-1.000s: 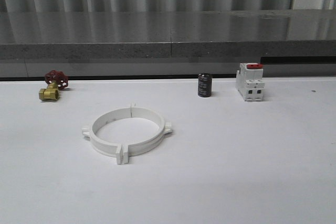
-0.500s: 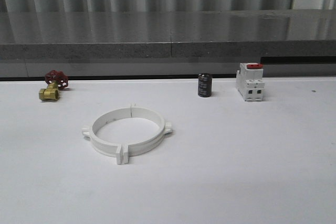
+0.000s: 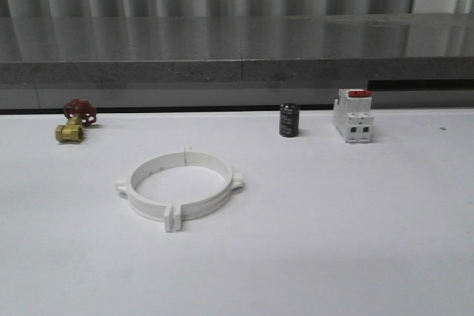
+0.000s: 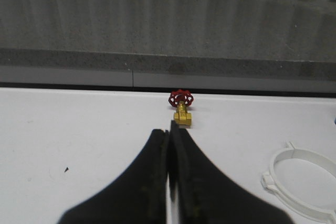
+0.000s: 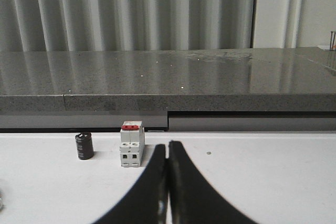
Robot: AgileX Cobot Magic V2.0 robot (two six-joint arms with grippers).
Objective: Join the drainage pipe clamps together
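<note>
We are seeing the two white plastic semicircular pipe clamps (image 3: 180,186) lying joined as one ring on the white desk (image 3: 341,212). We are keeping the left tool (image 4: 168,132) and right tool (image 5: 168,150) pressed together, gripping nothing, each well apart from the ring.

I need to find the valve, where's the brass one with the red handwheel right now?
In the front view the brass valve sits at the table's far left edge, behind and left of the white clamp ring, well apart from it.

Matt white plastic drainage pipe clamps (image 3: 180,184) on a smooth white worktop (image 3: 355,212); brass valve (image 3: 72,131); glossy speckled stone ledge (image 3: 237,42).
</note>
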